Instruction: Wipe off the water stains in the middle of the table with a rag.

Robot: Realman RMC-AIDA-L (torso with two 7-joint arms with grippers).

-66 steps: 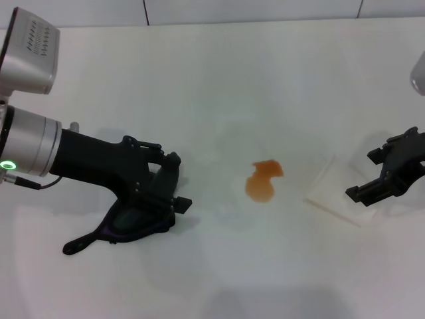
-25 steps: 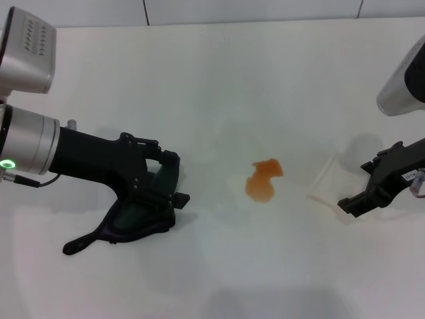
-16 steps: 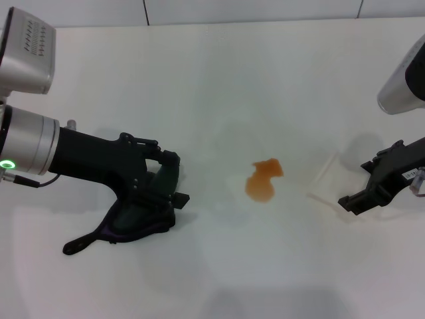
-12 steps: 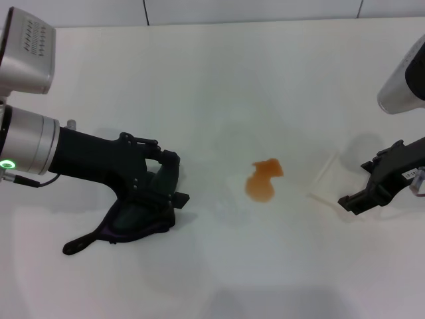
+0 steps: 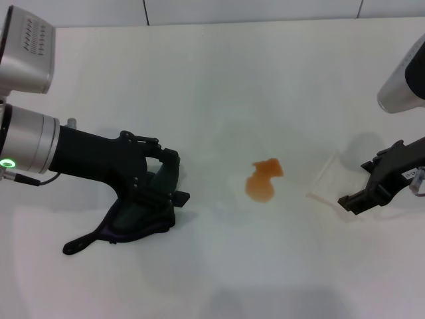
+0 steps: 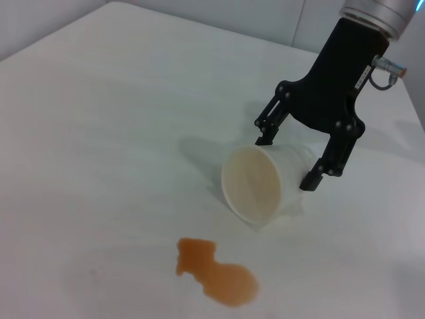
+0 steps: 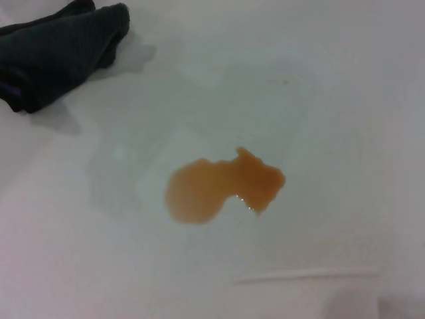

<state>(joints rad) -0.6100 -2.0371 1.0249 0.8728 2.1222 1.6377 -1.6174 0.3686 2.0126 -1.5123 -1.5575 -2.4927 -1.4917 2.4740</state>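
Note:
The water stains (image 5: 263, 181) are one orange-brown blotch in the middle of the white table (image 5: 219, 86), also in the left wrist view (image 6: 216, 279) and the right wrist view (image 7: 222, 186). The dark rag (image 5: 133, 222) lies left of it, its narrow tail pointing out to the left; a corner shows in the right wrist view (image 7: 60, 46). My left gripper (image 5: 174, 179) is above the rag, open, with nothing between its fingers. My right gripper (image 5: 364, 179) stands open astride a tipped white paper cup (image 6: 255, 183), right of the stain.
The paper cup (image 5: 330, 183) lies on its side with its mouth toward the stain. A grey wall edge runs along the table's far side. Bare tabletop separates the rag from the stain.
Since 2.6 s ago the right arm has come lower and a little left, closer over the cup. In the last second nothing visibly moves; the left gripper stays above the rag.

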